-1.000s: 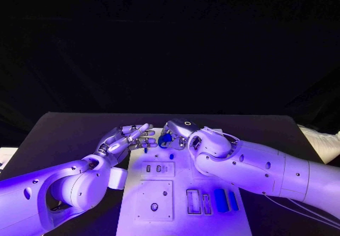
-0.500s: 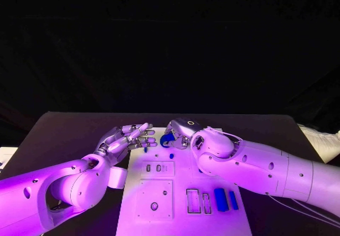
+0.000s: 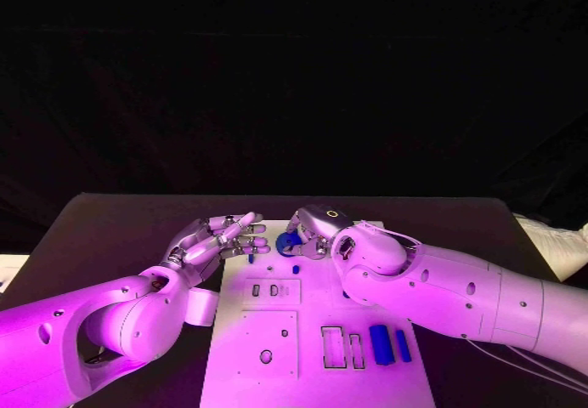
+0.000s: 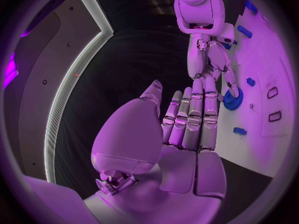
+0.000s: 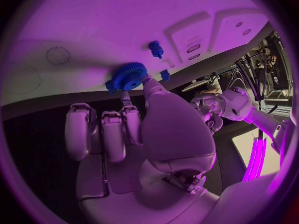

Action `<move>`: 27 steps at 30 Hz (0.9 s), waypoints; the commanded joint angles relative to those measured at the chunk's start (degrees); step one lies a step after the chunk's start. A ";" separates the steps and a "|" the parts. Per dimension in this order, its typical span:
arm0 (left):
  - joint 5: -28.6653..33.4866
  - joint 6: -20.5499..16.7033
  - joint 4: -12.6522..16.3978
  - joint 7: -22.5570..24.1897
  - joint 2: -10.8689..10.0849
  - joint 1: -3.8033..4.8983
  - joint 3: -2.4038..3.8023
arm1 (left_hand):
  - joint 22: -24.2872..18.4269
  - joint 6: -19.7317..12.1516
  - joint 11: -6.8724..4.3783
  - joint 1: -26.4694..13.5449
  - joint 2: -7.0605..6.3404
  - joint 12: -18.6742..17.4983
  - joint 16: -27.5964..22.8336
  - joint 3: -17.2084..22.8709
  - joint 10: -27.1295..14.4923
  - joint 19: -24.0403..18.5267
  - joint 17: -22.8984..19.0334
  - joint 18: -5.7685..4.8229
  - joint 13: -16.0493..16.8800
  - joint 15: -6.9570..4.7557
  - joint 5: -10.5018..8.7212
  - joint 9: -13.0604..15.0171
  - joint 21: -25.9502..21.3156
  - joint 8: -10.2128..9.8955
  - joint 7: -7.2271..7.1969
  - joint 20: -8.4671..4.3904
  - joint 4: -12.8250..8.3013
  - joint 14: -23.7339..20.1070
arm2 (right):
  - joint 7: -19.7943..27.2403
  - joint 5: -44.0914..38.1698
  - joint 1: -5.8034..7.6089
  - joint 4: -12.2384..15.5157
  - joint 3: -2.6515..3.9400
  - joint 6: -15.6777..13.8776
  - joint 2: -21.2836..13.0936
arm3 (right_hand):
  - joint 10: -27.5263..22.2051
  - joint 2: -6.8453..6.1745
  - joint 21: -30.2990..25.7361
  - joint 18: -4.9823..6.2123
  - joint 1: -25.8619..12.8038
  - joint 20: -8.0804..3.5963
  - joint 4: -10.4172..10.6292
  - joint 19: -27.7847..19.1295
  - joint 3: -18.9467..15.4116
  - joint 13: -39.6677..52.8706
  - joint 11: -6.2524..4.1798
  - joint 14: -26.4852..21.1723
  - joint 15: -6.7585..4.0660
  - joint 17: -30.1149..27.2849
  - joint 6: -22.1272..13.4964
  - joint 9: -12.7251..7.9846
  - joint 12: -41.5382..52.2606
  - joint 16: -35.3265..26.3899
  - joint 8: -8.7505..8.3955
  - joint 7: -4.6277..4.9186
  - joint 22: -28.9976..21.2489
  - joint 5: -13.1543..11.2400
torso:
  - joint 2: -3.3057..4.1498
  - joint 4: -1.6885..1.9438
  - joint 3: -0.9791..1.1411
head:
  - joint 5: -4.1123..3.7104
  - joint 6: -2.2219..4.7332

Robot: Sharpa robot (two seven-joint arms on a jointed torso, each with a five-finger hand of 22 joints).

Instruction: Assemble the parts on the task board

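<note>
Head view: a blue gear (image 3: 285,244) is pinched by the right robot hand (image 3: 313,231) at the far end of the task board (image 3: 313,340) on the table (image 3: 110,229). Beside the gear, the left robot hand (image 3: 221,240) is held empty, fingers extended together. Blue bars (image 3: 390,345) lie at the board's near end.

This is looking like a robotics lab set up for testing. A black table (image 3: 122,221) is sitting under the hands, with black curtain hanging behind it and closing off the room beyond the fingertips. A white task board (image 3: 313,374) with cut-out recesses is lying just below the left hand (image 3: 218,240) and right hand (image 3: 316,229). Bundled cables and metal stands (image 5: 261,69) are standing beyond the right hand's thumb side.
</note>
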 commanded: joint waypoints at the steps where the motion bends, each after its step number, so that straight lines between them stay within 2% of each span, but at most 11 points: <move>1: 0.07 1.02 0.08 0.33 0.02 0.06 0.04 | -0.05 0.04 0.18 0.52 0.06 -0.20 -0.37 0.01 -0.21 -0.26 0.05 0.60 -0.06 0.03 -0.19 -0.02 -0.26 -0.20 0.38 0.21 -0.41 -0.20 | -0.16 0.77 -0.04 -0.15 0.00 1.16 -0.07 | 0.47 0.47 -0.27 -0.45 -3.20 0.34 2.04 -0.04 -1.12 5.93 0.49 4.73 0.51 8.81 -0.43 -0.02 -0.40 0.21 -0.26 0.01 -0.13 2.34 | -0.01 0.01 -0.02 | -0.06 0.02; 3: 0.07 1.01 0.09 0.32 0.00 0.06 0.04 | -0.05 0.04 0.18 0.52 0.06 -0.20 -0.37 0.01 -0.21 -0.26 0.05 0.60 -0.06 0.03 -0.19 -0.02 -0.26 -0.20 0.38 0.21 -0.41 -0.20 | -0.26 1.43 -0.04 -0.30 0.00 1.91 -0.08 | 0.30 0.92 -0.36 -0.42 -7.19 0.39 3.09 -0.15 -2.59 5.74 0.53 4.75 0.56 8.93 -0.48 0.06 -0.75 0.25 -0.21 0.01 -0.26 4.82 | 0.00 0.01 -0.03 | -0.07 0.03; 5: 0.07 0.99 0.11 0.24 -0.02 0.06 0.04 | -0.05 0.04 0.18 0.52 0.07 -0.20 -0.38 0.01 -0.21 -0.26 0.06 0.60 -0.06 0.03 -0.19 -0.02 -0.26 -0.20 0.38 0.21 -0.42 -0.20 | -0.42 2.30 -0.04 -0.52 0.00 2.94 -0.06 | 0.26 1.48 -0.37 -0.41 -10.30 0.43 3.08 -0.16 -4.01 5.74 0.56 4.78 0.60 9.09 -0.61 0.11 -0.84 0.31 -0.22 0.07 -0.26 6.82 | 0.01 0.05 -0.03 | -0.08 0.02; 7: 0.07 0.99 0.12 0.15 -0.02 0.06 0.04 | -0.06 0.04 0.18 0.52 0.07 -0.22 -0.42 -0.01 -0.21 -0.26 0.08 0.60 -0.06 0.03 -0.20 -0.03 -0.27 -0.23 0.39 0.22 -0.45 -0.20 | -0.63 3.13 -0.04 -0.73 0.00 3.95 -0.03 | 0.30 1.89 -0.36 -0.42 -11.83 0.45 3.09 -0.13 -5.21 5.84 0.59 4.83 0.63 9.35 -0.71 0.16 -0.77 0.42 -0.22 0.09 -0.20 8.27 | -0.01 0.07 -0.02 | -0.09 0.00; 12: 0.07 0.96 0.14 0.06 -0.04 0.06 0.04 | -0.07 0.03 0.18 0.52 0.07 -0.22 -0.43 -0.02 -0.22 -0.26 0.09 0.60 -0.06 0.03 -0.20 -0.03 -0.28 -0.23 0.40 0.22 -0.46 -0.20 | -1.05 4.55 -0.02 -1.27 0.00 6.02 0.10 | 0.44 2.23 -0.30 -0.45 -12.58 0.49 3.11 -0.05 -6.10 6.10 0.66 4.95 0.68 9.98 -0.99 0.15 -0.46 0.67 -0.28 0.17 -0.06 8.52 | 0.00 0.08 -0.03 | -0.04 -0.01; 16: 0.07 0.94 0.15 0.04 -0.04 0.06 0.04 | -0.07 0.03 0.18 0.52 0.07 -0.22 -0.43 -0.02 -0.22 -0.26 0.09 0.60 -0.06 0.03 -0.20 -0.03 -0.28 -0.23 0.40 0.22 -0.46 -0.20 | -1.05 5.19 -0.02 -1.51 0.00 6.07 0.12 | 0.55 2.28 -0.23 -0.48 -12.67 0.50 3.10 0.04 -6.23 6.27 0.67 5.02 0.69 10.31 -1.03 0.15 -0.22 0.80 -0.29 0.18 0.09 8.50 | 0.02 0.10 0.03 | -0.02 0.00; 20: 0.07 0.88 0.17 0.02 -0.11 0.06 0.04 | -0.07 0.03 0.18 0.52 0.07 -0.22 -0.43 -0.02 -0.22 -0.26 0.09 0.60 -0.06 0.03 -0.20 -0.03 -0.28 -0.23 0.40 0.22 -0.46 -0.20 | -0.46 5.20 -0.02 -1.40 -0.01 3.59 -0.06 | 0.69 2.30 -0.08 -0.54 -12.32 0.52 2.91 0.23 -6.44 6.47 0.68 5.09 0.71 10.63 -1.07 0.17 0.06 0.93 -0.26 0.19 0.38 8.60 | -0.01 0.00 -0.02 | -0.03 0.00; 24: 0.07 0.89 0.17 0.01 -0.12 0.06 0.04 | -0.07 0.03 0.18 0.52 0.07 -0.22 -0.43 -0.02 -0.22 -0.26 0.09 0.60 -0.06 0.03 -0.20 -0.03 -0.28 -0.23 0.40 0.22 -0.46 -0.20 | 1.59 4.61 -0.07 -0.78 -0.01 -3.15 -0.77 | 0.90 2.48 0.12 -0.61 -10.25 0.58 2.52 0.48 -6.88 6.83 0.73 5.17 0.77 11.04 -1.29 0.20 0.48 1.11 -0.26 0.25 0.77 10.39 | -0.05 0.06 -0.02 | -0.12 0.16; 27: 0.07 0.93 0.12 0.01 -0.17 0.06 0.04 | -0.07 0.03 0.18 0.52 0.07 -0.22 -0.43 -0.02 -0.22 -0.26 0.09 0.60 -0.06 0.03 -0.20 -0.03 -0.28 -0.23 0.40 0.22 -0.46 -0.20 | 5.43 5.63 -0.14 0.00 0.05 -8.12 -1.98 | 0.79 2.70 0.11 -0.60 -8.20 0.61 2.03 0.45 -6.93 6.73 0.73 5.14 0.79 10.97 -1.37 0.24 0.27 1.09 -0.24 0.27 0.76 11.12 | -0.06 -0.02 0.00 | -0.13 0.30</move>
